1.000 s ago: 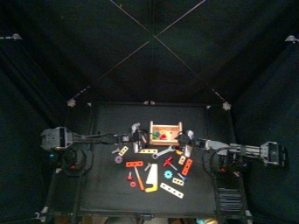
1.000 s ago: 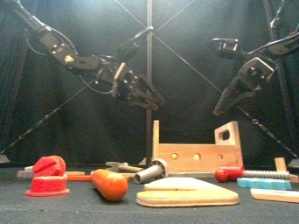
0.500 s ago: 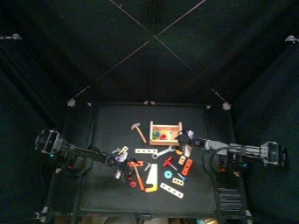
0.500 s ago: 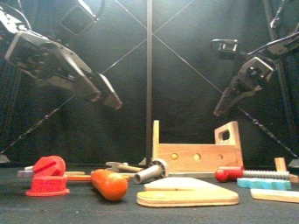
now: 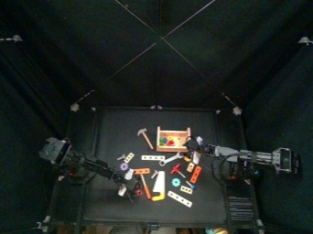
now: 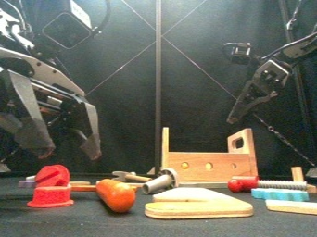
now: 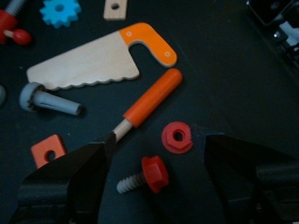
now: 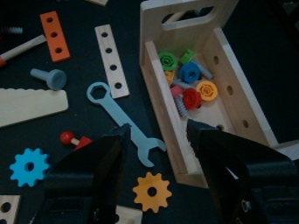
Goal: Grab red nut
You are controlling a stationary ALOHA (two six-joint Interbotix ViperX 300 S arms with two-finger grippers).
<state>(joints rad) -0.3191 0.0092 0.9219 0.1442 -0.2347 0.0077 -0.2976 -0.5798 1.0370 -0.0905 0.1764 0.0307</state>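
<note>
Black curtains (image 5: 73,55) enclose the pen on all sides. A small black bench (image 5: 110,123) stands at its centre. Thin poles (image 6: 158,65) cross against the rear curtain.

Left wrist view: red bolt (image 7: 149,172) in full view between the jaws; blue gear (image 7: 56,10) cut off at frame edge.
</note>
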